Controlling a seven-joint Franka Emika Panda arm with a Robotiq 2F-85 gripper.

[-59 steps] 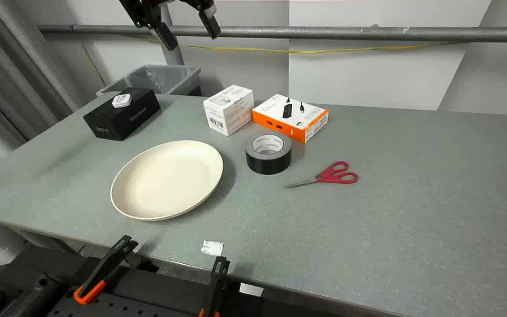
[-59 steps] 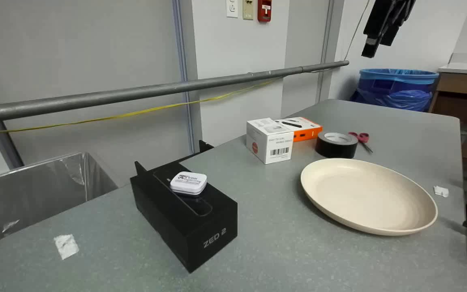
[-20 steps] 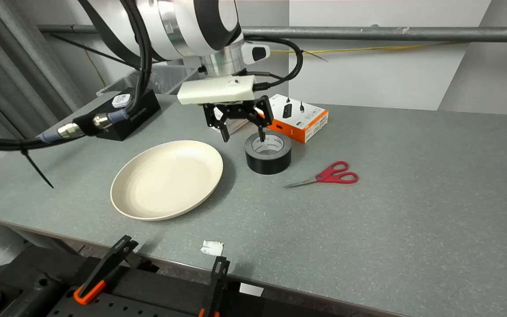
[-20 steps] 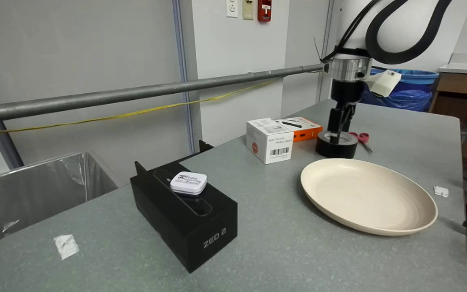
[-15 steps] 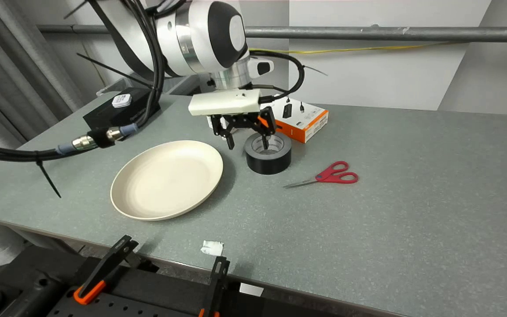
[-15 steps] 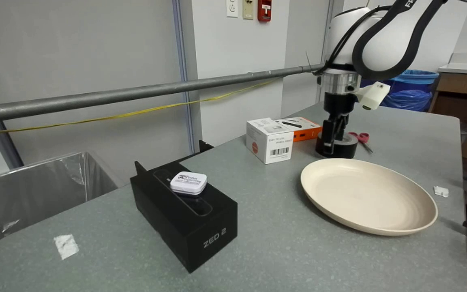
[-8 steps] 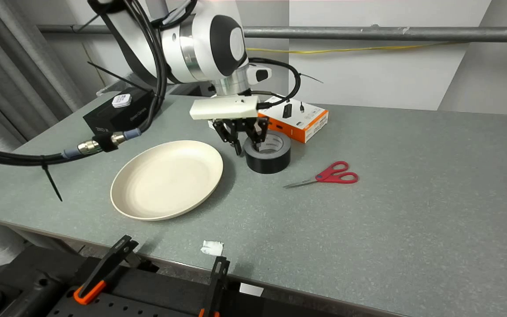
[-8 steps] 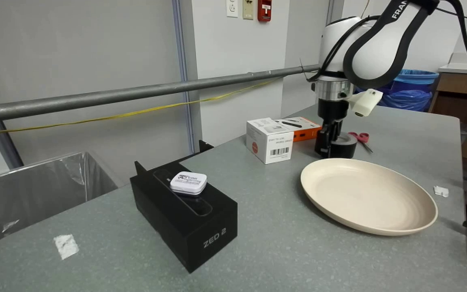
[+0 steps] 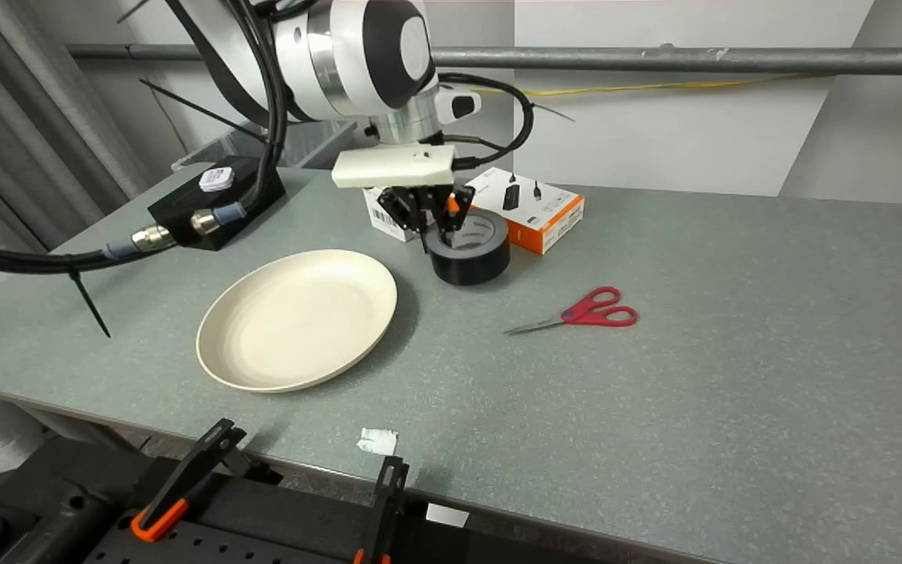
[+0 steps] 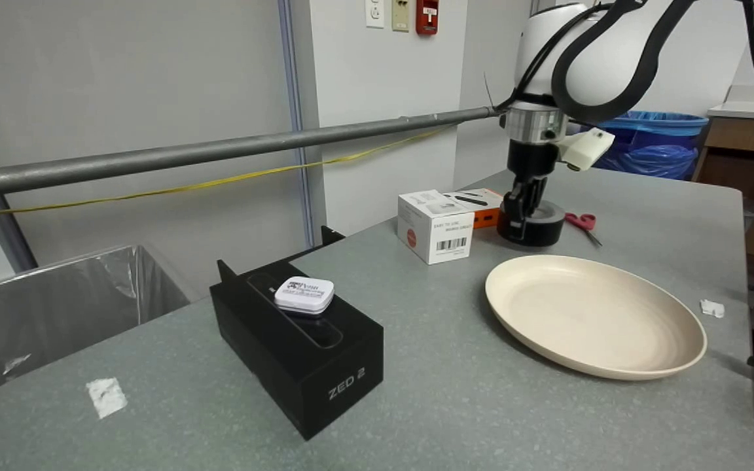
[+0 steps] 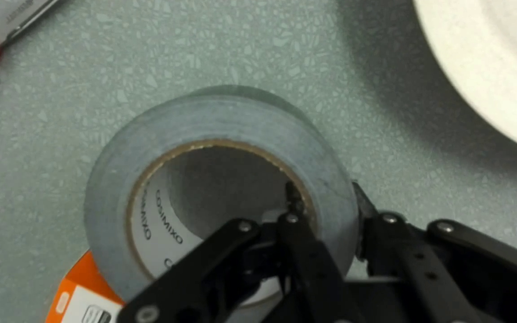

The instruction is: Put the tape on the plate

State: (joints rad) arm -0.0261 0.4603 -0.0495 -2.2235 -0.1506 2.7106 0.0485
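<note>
At two o'clock from the plate [image 9: 298,321], in an exterior view with twelve o'clock at its top, the hand [image 9: 437,240] was drawn narrow and held the tape [image 9: 473,270], a black ring with a grey upper face. The wrist view showed the manner of the hold: the inner finger [image 11: 296,233] reached into the core, the outer finger [image 11: 368,224] lay along the outside, and the wall of the ring was pinched between them on its three o'clock side. The tape appeared to stand just clear of the tabletop [image 9: 733,376] and was apart from the plate, whose rim showed in the wrist view at two o'clock from the tape. In an exterior view the arm [image 9: 345,59], white with black panels, led to the hand from about eleven o'clock. Around the plate, in an exterior view, red-handled scissors [image 9: 574,315] lay at three o'clock; an orange-and-white box [image 9: 537,205] lay at two o'clock, beyond the tape; a white box [image 9: 386,223], partly hidden by the hand, stood between one and two o'clock; a black box [image 9: 200,205] bearing a small white tin [image 9: 217,179] stood near eleven o'clock; and a white scrap [image 9: 378,441] lay at five o'clock. In both exterior views the plate rested on the tabletop.
</note>
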